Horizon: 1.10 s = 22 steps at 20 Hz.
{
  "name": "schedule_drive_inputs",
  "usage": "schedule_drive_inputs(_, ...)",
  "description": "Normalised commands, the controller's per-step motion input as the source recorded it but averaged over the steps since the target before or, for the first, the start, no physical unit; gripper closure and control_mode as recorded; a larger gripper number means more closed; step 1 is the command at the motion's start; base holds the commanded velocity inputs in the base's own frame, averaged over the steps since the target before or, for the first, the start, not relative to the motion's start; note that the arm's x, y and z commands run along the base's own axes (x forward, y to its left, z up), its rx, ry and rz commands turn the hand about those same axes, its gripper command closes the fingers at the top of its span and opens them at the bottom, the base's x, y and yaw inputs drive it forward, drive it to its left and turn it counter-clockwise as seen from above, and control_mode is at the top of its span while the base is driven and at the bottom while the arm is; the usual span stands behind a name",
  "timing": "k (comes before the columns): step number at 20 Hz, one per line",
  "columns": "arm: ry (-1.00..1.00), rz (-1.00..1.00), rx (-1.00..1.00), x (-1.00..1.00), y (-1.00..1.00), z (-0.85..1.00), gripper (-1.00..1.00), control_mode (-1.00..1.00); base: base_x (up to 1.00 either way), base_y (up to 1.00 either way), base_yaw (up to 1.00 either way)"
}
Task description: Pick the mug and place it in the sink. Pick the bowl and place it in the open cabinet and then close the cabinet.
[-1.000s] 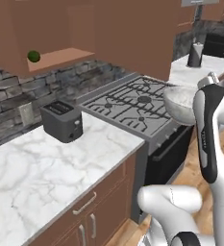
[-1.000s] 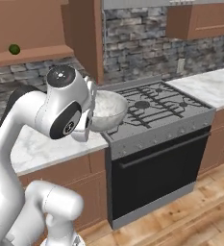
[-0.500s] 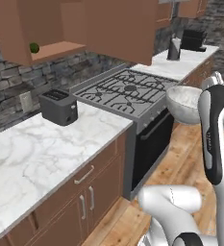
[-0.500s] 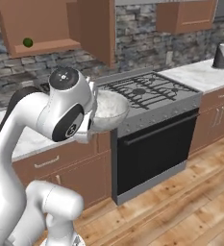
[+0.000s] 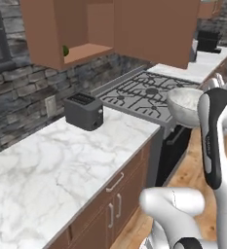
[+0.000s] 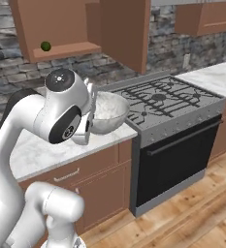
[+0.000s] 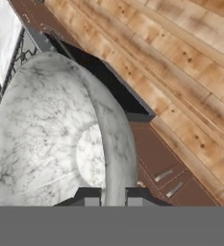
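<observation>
Between the hand's (image 7: 114, 196) fingers, the bowl's (image 7: 51, 139) rim.

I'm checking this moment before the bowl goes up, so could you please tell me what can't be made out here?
- Bowl: near side hidden by the arm, left base view.
- Cabinet: top cut off by the frame's edge; green item inside too small to identify.
- Jaws' grip on the rim: cut off, hand view.

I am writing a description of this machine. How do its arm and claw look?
The arm has glossy white rounded shells with dark grey-black joint bands and a round grey cap on one joint. The claw has two small dark grey blocky fingertips. No cables are visible.
</observation>
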Motion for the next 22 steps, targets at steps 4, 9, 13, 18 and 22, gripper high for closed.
schedule_drive_inputs(4,0.00,0.00,0.00,0.00,0.00,0.00,1.00,1.00,0.67,0.00,0.17)
schedule_drive_inputs(9,0.00,0.00,0.00,0.00,0.00,0.00,1.00,1.00,0.42,0.26,0.23)
schedule_drive_inputs(13,0.00,0.00,0.00,0.00,0.00,0.00,1.00,1.00,0.31,0.45,0.25)
schedule_drive_inputs(18,0.00,0.00,0.00,0.00,0.00,0.00,1.00,1.00,0.41,-0.16,0.20)
schedule_drive_inputs(22,0.00,0.00,0.00,0.00,0.00,0.00,1.00,1.00,0.42,-0.22,0.01)
